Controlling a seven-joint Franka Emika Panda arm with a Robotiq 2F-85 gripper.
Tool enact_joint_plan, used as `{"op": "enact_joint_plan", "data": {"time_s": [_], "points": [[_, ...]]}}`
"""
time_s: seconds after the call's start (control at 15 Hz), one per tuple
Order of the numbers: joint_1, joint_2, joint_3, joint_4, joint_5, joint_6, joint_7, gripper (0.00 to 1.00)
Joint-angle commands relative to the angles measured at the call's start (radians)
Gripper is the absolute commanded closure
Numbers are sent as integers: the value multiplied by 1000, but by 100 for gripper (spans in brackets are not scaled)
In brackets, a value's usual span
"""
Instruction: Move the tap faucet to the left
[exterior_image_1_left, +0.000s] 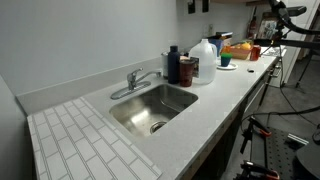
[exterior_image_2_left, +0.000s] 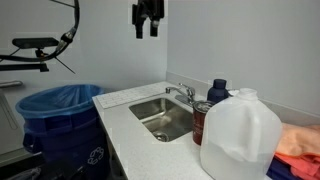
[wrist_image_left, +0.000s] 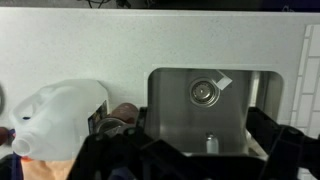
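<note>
The chrome tap faucet (exterior_image_1_left: 135, 79) stands behind the steel sink basin (exterior_image_1_left: 150, 108), its thin spout reaching over the basin. It also shows in an exterior view (exterior_image_2_left: 182, 93), and in the wrist view (wrist_image_left: 210, 143) as a small shiny piece at the basin's lower edge. My gripper (exterior_image_2_left: 147, 20) hangs high above the sink, well apart from the faucet, and just shows at the top edge of an exterior view (exterior_image_1_left: 197, 5). Its dark fingers frame the bottom of the wrist view (wrist_image_left: 200, 130). They are spread wide with nothing between them.
A white plastic jug (exterior_image_1_left: 204, 53) (exterior_image_2_left: 240, 135) (wrist_image_left: 55, 120), a dark blue-capped bottle (exterior_image_1_left: 173, 63) and a brown jar (exterior_image_1_left: 187, 69) stand beside the sink. Orange cloths (exterior_image_1_left: 240, 48) lie farther along the counter. A tiled mat (exterior_image_1_left: 80, 140) lies on the sink's other side. A blue-lined bin (exterior_image_2_left: 60, 110) stands by the counter end.
</note>
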Motion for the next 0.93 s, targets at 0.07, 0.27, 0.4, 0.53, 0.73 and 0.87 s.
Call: {"op": "enact_joint_plan", "data": {"time_s": [0.07, 0.27, 0.4, 0.53, 0.73, 0.87], "points": [[-47, 114, -83, 27, 7, 37, -90, 0], [-55, 171, -99, 45, 15, 56, -82, 0], [-51, 150, -98, 9, 2, 57, -84, 0], [-51, 165, -98, 18, 2, 58, -84, 0], [-51, 166, -98, 25, 2, 58, -84, 0], [-51, 166, -98, 26, 2, 58, -84, 0]]}}
